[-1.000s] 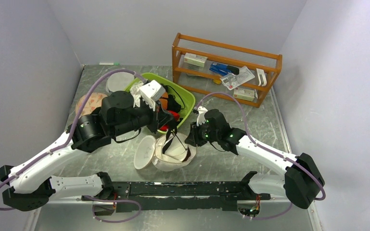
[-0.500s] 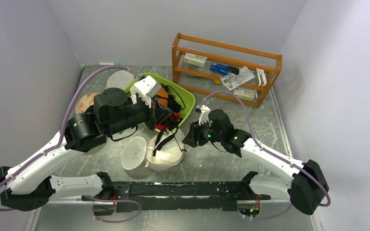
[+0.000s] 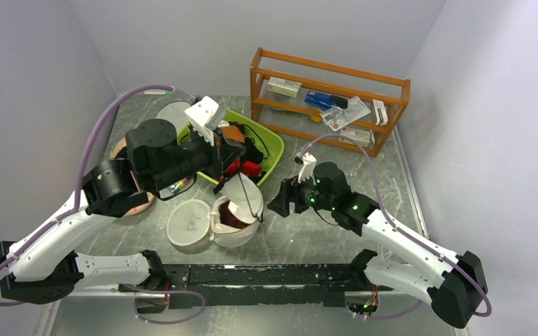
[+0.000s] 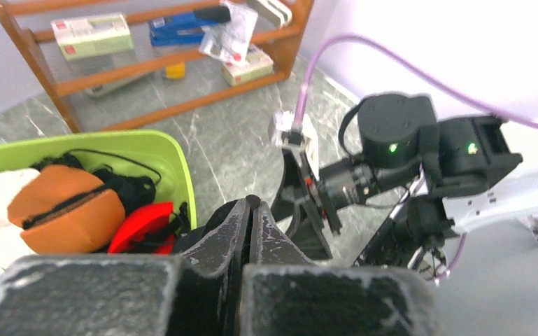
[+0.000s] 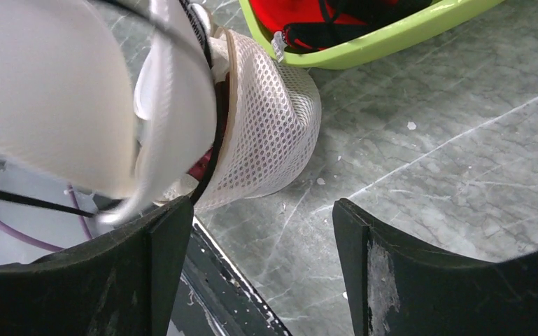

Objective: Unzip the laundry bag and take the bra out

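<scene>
The grey veined table (image 3: 308, 234) carries the laundry bag (image 3: 241, 234) in the lower middle of the top view. Its lid (image 3: 189, 225) is flopped flat to the left, and the bra (image 3: 236, 215) is coming up out of the open mouth. The left gripper (image 4: 250, 206) hangs high above the bag, toward the green tub (image 3: 273, 143), with its jaws pressed together. A thin dark strap (image 3: 252, 203) runs up to it from the bag, so it appears to pinch that strap, though the wrist view shows nothing between the fingers. The right gripper (image 5: 262, 210) stands spread and empty just right of the bag.

Nothing pins the bag, so the whole drum could rise with the garment. A cup could also catch on the rim. The strap could slide out of so narrow a pinch, or stretch instead of drawing the cups out. It could also tangle with the clothes in the tub close by.

The table looks hard and smooth, and the tub is glossy plastic with rounded corners. The bag is a soft honeycomb-mesh drum that sags, and its lid is a smooth cream disc. The bra is white with shaped cups, and its strap is a mere cord.
</scene>
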